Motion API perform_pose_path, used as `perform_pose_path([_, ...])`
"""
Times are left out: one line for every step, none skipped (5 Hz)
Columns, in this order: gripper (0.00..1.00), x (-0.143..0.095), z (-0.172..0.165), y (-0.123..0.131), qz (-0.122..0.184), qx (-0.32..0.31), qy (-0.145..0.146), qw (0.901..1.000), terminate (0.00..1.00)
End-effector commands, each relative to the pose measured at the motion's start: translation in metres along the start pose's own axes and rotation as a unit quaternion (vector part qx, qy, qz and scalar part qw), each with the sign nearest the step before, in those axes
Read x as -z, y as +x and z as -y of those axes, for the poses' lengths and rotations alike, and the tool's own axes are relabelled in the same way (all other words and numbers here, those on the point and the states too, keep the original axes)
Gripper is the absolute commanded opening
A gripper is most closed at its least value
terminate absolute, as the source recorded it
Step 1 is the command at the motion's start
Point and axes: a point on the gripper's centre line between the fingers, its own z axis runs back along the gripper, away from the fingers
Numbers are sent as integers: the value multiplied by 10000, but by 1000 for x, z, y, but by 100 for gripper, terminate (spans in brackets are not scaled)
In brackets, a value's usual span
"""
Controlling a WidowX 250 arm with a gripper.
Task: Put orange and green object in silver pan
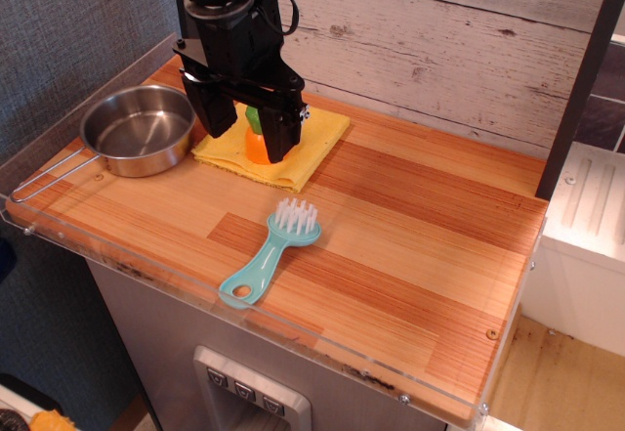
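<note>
- The black gripper hung in the upper left of the frame, over the folded yellow cloth.
- Its two fingers stood spread apart, with the orange and green object behind the right one, not in the gap between them.
- The fingers were not gripping the toy; the claw looked almost fully spread, with the toy behind the right finger rather than clamped.
- The orange and green object rested on the yellow cloth, orange body low and green top upward, mostly hidden behind the fingers.
- The silver pan lay at the left of the frame, just beside the cloth's left edge, with nothing inside it.
- The pan's thin wire handle reached toward the lower left, ending near the edge of the wooden table.
- A teal dish brush lay in the middle of the frame, below the cloth and well apart from the pan, white bristles toward the upper right and handle toward the lower left.
- A pale plank wall filled the upper part of the frame behind the table.
</note>
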Motion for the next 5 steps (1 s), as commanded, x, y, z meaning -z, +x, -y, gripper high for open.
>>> perform_pose_path([100,0,0,0,0,0,0,10000,0])
perform_pose_path([100,2,-23,16,99,-308,111,9994,0])
perform_pose_path([100,5,-44,35,168,-547,101,9983,0])
perform_pose_path([100,3,-53,53,262,-597,207,9977,0])
perform_pose_path([100,12,-52,62,203,-556,212,9980,0])
